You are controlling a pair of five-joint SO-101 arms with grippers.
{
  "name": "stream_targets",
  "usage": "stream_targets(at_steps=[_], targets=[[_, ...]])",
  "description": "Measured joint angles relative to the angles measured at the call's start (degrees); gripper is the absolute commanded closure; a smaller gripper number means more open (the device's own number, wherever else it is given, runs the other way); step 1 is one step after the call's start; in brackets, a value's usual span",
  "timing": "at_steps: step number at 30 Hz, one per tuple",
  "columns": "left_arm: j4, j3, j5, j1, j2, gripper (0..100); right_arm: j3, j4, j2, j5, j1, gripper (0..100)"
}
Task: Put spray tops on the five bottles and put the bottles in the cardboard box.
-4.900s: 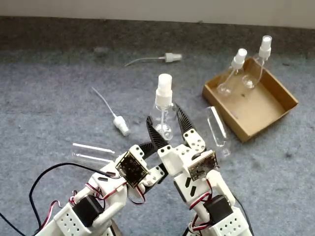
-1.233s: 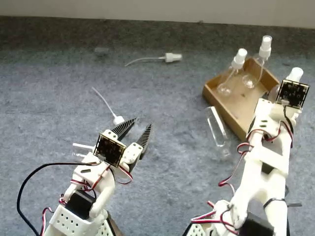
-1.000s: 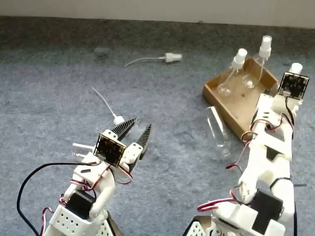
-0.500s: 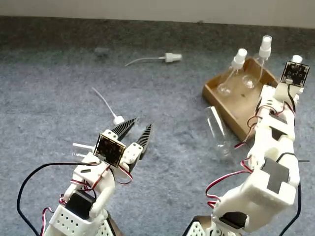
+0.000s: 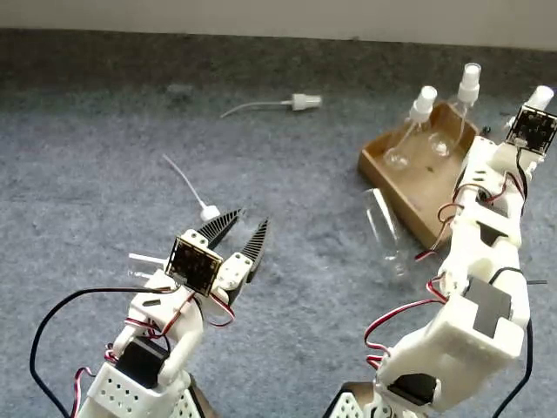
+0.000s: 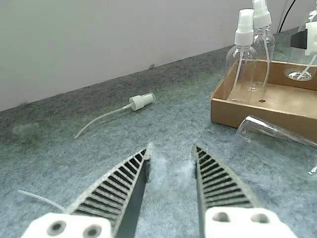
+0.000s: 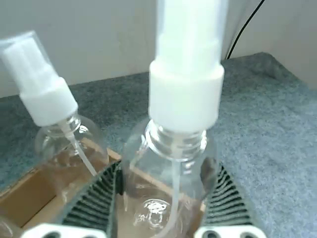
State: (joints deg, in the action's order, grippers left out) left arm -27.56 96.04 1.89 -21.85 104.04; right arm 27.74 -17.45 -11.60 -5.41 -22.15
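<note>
My right gripper is shut on a clear bottle with a white spray top, held upright at the far right side of the cardboard box. Two capped bottles stand in the box's far corner. An uncapped bottle lies on the carpet beside the box. Another clear bottle lies partly hidden by my left arm. My left gripper hangs open over bare carpet. Loose spray tops lie at the back and just beyond the left gripper.
The table is covered in grey carpet, with a wall along the back. My right arm stretches over the box's near right wall. In the left wrist view the box and the lying bottle sit off to one side.
The right arm has carried the capped bottle from the table's middle to the box and moved it farther back over the right side. The left gripper drew back earlier and has held still since.
</note>
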Motion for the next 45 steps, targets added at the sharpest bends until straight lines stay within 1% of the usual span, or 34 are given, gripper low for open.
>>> stream_targets(at_steps=[8, 15, 23, 25, 29, 45], targets=[[0.0, 0.0, 0.0, 0.0, 0.0, 91, 0.0, -0.8, 0.0, 0.0, 0.0, 92.5], [-0.2, 0.0, 0.0, 0.0, 0.0, 90, -0.1, -1.1, -6.2, 0.1, 0.8, 92.5], [-1.4, 0.0, 0.0, 0.0, 0.0, 90, -0.1, -1.3, -7.0, 0.2, 0.8, 92.4], [-1.4, 0.0, 0.0, 0.0, 0.0, 90, -0.1, -1.3, -7.0, 0.2, 1.0, 90.6], [-1.4, 0.0, 0.0, 0.0, 0.0, 90, -0.1, -1.3, -7.0, 0.2, 1.1, 82.8], [-1.4, 0.0, 0.0, 0.0, 0.0, 90, -0.1, -1.3, -7.0, 0.2, 1.3, 82.0]])
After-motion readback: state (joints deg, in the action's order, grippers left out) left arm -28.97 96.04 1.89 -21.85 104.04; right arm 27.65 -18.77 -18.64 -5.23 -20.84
